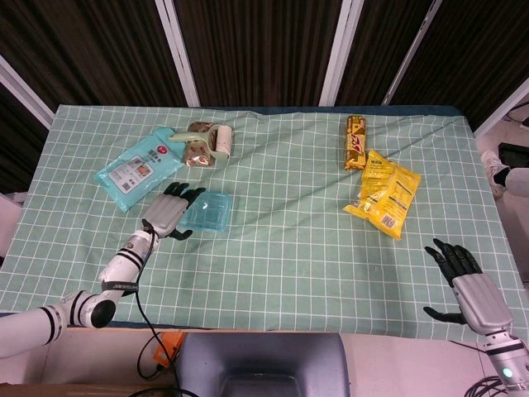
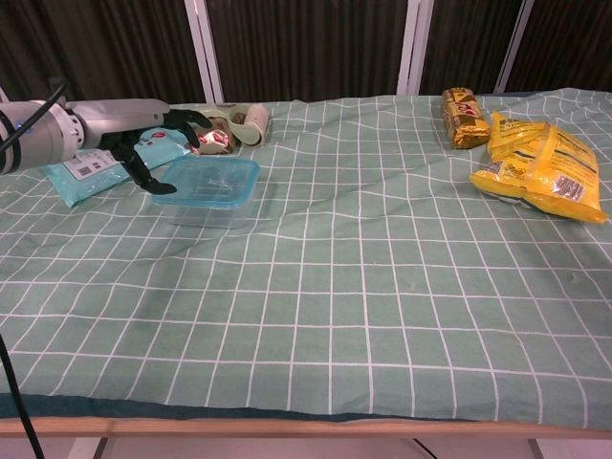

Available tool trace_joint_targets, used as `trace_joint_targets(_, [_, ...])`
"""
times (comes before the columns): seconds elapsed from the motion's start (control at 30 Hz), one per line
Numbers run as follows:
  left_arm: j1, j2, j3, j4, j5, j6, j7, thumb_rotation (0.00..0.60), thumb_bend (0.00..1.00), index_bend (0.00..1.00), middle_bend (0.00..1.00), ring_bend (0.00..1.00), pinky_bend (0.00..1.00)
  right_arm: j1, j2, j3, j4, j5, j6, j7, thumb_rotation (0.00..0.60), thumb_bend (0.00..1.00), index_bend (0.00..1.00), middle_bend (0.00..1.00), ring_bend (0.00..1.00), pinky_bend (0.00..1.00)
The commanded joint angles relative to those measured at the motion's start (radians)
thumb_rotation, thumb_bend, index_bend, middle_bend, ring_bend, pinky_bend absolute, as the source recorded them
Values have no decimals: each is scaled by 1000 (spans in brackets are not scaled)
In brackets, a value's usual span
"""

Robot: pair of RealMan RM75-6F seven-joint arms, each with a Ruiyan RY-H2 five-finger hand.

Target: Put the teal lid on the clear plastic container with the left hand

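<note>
Teal lid (image 2: 207,179) sits on the clear plastic container (image 2: 206,205); left hand (image 1: 168,213) spread beside it, empty; only head view shows the right hand (image 1: 464,281), released.

— What can't you make out around your left hand (image 1: 169,213)?

— Whether my fingertips (image 2: 164,186) touch the teal lid (image 1: 207,212) or hang just above it. In the chest view my hand covers the far left corner of the clear plastic container (image 2: 205,205), and my arm runs off the left edge.

— And your right hand (image 1: 463,278)?

— Only the head view shows it, with the arm below it cut by the bottom right corner.

— Anything else unclear?

— The print on the pale blue packet (image 1: 138,169) is too small to read, and my left hand hides part of that packet in the chest view. The yellow snack bags (image 2: 541,168) are close to the right edge there.
</note>
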Motion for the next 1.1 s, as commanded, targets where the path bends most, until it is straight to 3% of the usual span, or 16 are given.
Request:
trace_joint_targets(0.03, [-27, -18, -5, 37, -53, -45, 15, 600, 339, 0, 146, 0, 0, -1, 2, 1, 1, 1, 2, 5, 600, 177, 0, 0, 0, 0])
trace_joint_targets(0.23, [-39, -28, 9, 66, -107, -65, 38, 600, 416, 0, 147, 0, 0, -5, 7, 1, 6, -1, 13, 24, 600, 177, 0, 0, 0, 0])
trace_joint_targets(1.1, [-65, -88, 51, 139, -163, -74, 100, 600, 451, 0, 151, 0, 0, -5, 7, 1, 6, -5, 14, 28, 600, 177, 0, 0, 0, 0])
